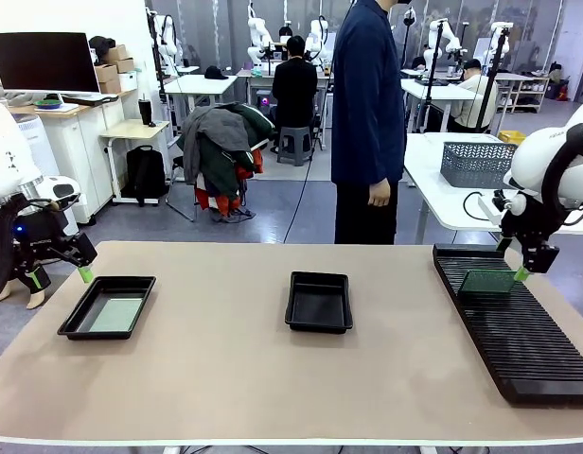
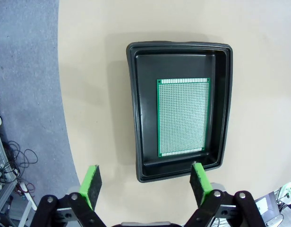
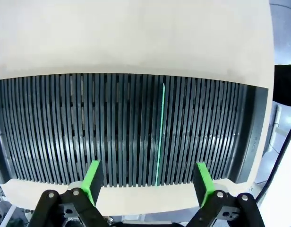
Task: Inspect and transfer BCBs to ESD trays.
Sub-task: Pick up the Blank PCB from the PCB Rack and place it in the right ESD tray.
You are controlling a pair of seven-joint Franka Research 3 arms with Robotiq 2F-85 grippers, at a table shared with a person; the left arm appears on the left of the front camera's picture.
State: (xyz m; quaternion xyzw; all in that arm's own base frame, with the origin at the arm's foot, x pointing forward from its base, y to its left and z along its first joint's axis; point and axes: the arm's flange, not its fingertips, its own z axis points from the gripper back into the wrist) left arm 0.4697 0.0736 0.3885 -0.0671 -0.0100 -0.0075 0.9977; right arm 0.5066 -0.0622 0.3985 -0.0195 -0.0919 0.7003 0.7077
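Note:
Two black ESD trays lie on the tan table. The left tray (image 1: pixel 79 320) holds one BCB (image 1: pixel 116 314) flat on its floor; in the left wrist view that BCB (image 2: pixel 183 117) lies inside the tray's rim (image 2: pixel 133 118). My left gripper (image 1: pixel 60 276) hangs open above the tray's near-left side, its jaws (image 2: pixel 145 177) holding nothing. The middle tray (image 1: pixel 319 303) has nothing in it. Another BCB (image 1: pixel 487 282) stands on edge in the ribbed rack (image 1: pixel 519 331). My right gripper (image 1: pixel 523 272) hovers open just above it; the right wrist view shows this BCB (image 3: pixel 160 137) as a thin green line between the open fingers (image 3: pixel 148 172).
A person in dark clothes (image 1: pixel 367 123) stands at the table's far side, one hand (image 1: pixel 379 196) hanging down. A grey mesh basket (image 1: pixel 478 163) sits on a white table behind the rack. Bare tabletop lies between the trays and the rack (image 3: pixel 65 127).

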